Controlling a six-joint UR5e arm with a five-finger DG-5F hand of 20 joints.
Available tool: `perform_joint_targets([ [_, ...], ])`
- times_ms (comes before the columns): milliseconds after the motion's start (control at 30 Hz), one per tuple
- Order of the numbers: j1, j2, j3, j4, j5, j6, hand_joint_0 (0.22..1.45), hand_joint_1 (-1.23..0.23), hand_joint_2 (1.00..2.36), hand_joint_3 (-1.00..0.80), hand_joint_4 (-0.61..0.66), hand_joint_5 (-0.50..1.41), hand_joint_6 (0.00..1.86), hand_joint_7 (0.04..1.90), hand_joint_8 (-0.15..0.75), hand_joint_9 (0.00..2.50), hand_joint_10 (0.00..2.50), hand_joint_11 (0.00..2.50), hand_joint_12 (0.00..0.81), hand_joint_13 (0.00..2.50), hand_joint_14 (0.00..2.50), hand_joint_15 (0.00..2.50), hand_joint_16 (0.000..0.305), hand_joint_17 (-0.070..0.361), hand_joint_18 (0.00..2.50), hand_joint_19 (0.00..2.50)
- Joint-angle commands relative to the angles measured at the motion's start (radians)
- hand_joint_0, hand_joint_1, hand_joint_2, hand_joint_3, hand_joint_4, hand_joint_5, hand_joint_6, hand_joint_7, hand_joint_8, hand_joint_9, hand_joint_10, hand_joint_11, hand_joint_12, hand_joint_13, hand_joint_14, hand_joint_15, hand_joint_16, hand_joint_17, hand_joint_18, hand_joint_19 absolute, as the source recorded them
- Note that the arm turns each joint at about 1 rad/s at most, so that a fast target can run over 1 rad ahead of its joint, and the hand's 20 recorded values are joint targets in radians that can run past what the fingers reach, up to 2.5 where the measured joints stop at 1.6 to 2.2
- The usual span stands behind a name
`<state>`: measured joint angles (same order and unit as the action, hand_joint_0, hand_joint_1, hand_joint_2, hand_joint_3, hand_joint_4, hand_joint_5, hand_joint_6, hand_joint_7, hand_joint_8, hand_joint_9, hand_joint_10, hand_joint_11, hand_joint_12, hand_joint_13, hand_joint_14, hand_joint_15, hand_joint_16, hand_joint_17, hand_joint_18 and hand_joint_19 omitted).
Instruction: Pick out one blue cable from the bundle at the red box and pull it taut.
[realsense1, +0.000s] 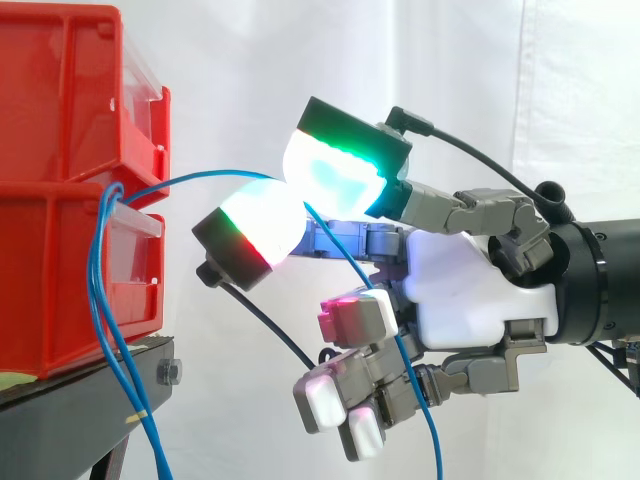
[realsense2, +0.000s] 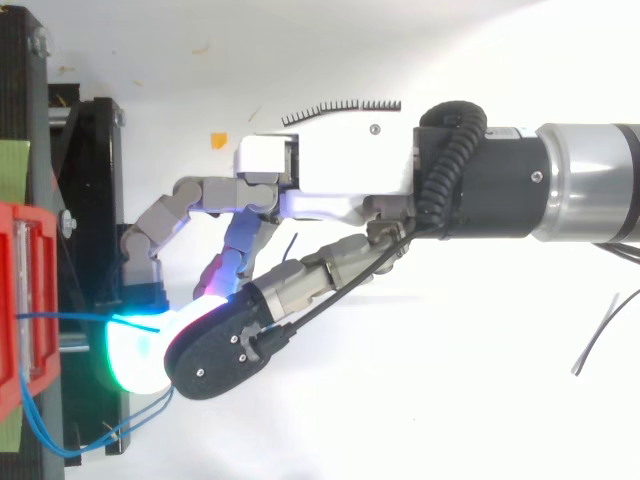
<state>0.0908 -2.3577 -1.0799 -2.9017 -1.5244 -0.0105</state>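
Two stacked red bins (realsense1: 60, 100) stand on a black stand (realsense1: 60, 420) at the left. Several thin blue cables come out at the bins' front; most hang in a loop (realsense1: 110, 330) down past the stand. One blue cable (realsense1: 190, 180) arcs rightward from the bin to my hand (realsense1: 460, 290). It passes between two glowing fingertips (realsense1: 255, 230) that pinch it, then trails down across the palm. The lower fingers are curled in, holding nothing. From above, the hand (realsense2: 330, 170) reaches left toward the bin (realsense2: 15, 300), and the cable (realsense2: 60, 318) runs into the cyan pad.
The stand's edge with a bolt (realsense1: 170, 372) lies just below and left of the hand. A loose dark wire (realsense2: 600, 340) lies on the white floor at the right, and an orange mark (realsense2: 218, 140) is above the hand. The white curtain hangs behind.
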Motion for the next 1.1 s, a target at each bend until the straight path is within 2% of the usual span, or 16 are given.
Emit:
perform_joint_targets([
  [0, -0.002, 0.0, 0.0, -0.019, -0.014, 0.001, 0.6, -0.74, 1.02, -0.23, -0.29, -0.12, 0.9, 0.84, 0.181, 1.21, 0.03, 0.88, 0.28, 0.91, 0.02, 0.56, 0.043, 0.097, 0.77, 0.72],
  [33, -0.003, 0.0, 0.0, -0.044, -0.03, 0.003, 0.6, -0.74, 1.02, -0.24, -0.29, -0.12, 0.9, 0.84, 0.18, 1.21, 0.03, 0.88, 0.279, 0.91, 0.02, 0.56, 0.043, 0.097, 0.77, 0.72],
  [100, -0.005, 0.0, 0.0, -0.062, -0.039, 0.003, 0.6, -0.74, 1.02, -0.23, -0.29, -0.12, 0.9, 0.84, 0.181, 1.21, 0.03, 0.88, 0.282, 0.91, 0.02, 0.56, 0.043, 0.097, 0.77, 0.71],
  [167, -0.011, 0.023, -0.002, -0.131, -0.069, -0.003, 0.6, -0.74, 1.02, -0.23, -0.28, -0.12, 0.91, 0.83, 0.185, 1.21, 0.03, 0.88, 0.282, 0.91, 0.02, 0.56, 0.043, 0.097, 0.77, 0.71],
  [333, -0.014, 0.054, -0.015, -0.214, -0.076, -0.009, 0.6, -0.74, 1.02, -0.22, -0.28, -0.11, 0.91, 0.82, 0.183, 1.21, 0.03, 0.88, 0.284, 0.9, 0.02, 0.56, 0.043, 0.097, 0.77, 0.71],
  [433, -0.014, 0.074, -0.043, -0.252, -0.074, -0.009, 0.6, -0.74, 1.02, -0.22, -0.28, -0.11, 0.91, 0.83, 0.18, 1.21, 0.03, 0.88, 0.285, 0.9, 0.02, 0.56, 0.043, 0.097, 0.76, 0.71],
  [467, -0.014, 0.084, -0.057, -0.257, -0.074, -0.009, 0.6, -0.74, 1.02, -0.22, -0.27, -0.11, 0.91, 0.83, 0.183, 1.21, 0.03, 0.87, 0.287, 0.9, 0.02, 0.56, 0.043, 0.098, 0.76, 0.71],
  [500, -0.011, 0.109, -0.092, -0.257, -0.074, -0.011, 0.6, -0.74, 1.02, -0.22, -0.27, -0.11, 0.91, 0.82, 0.186, 1.21, 0.03, 0.86, 0.288, 0.9, 0.02, 0.56, 0.043, 0.098, 0.76, 0.71],
  [567, -0.008, 0.126, -0.12, -0.251, -0.065, -0.011, 0.6, -0.74, 1.02, -0.22, -0.27, -0.11, 0.91, 0.82, 0.188, 1.2, 0.03, 0.87, 0.29, 0.9, 0.02, 0.56, 0.044, 0.098, 0.76, 0.7],
  [667, -0.005, 0.15, -0.153, -0.231, -0.025, -0.013, 0.59, -0.74, 1.02, -0.21, -0.27, -0.11, 0.91, 0.83, 0.184, 1.2, 0.03, 0.88, 0.288, 0.89, 0.02, 0.56, 0.043, 0.098, 0.76, 0.71],
  [767, -0.006, 0.149, -0.153, -0.229, -0.006, -0.009, 0.6, -0.74, 1.02, -0.21, -0.27, -0.11, 0.91, 0.83, 0.189, 1.21, 0.03, 0.87, 0.289, 0.89, 0.02, 0.56, 0.043, 0.098, 0.76, 0.7],
  [1067, -0.005, 0.149, -0.153, -0.223, -0.01, -0.013, 0.6, -0.73, 1.02, -0.22, -0.26, -0.11, 0.91, 0.84, 0.193, 1.2, 0.04, 0.88, 0.29, 0.89, 0.02, 0.56, 0.043, 0.098, 0.76, 0.71],
])
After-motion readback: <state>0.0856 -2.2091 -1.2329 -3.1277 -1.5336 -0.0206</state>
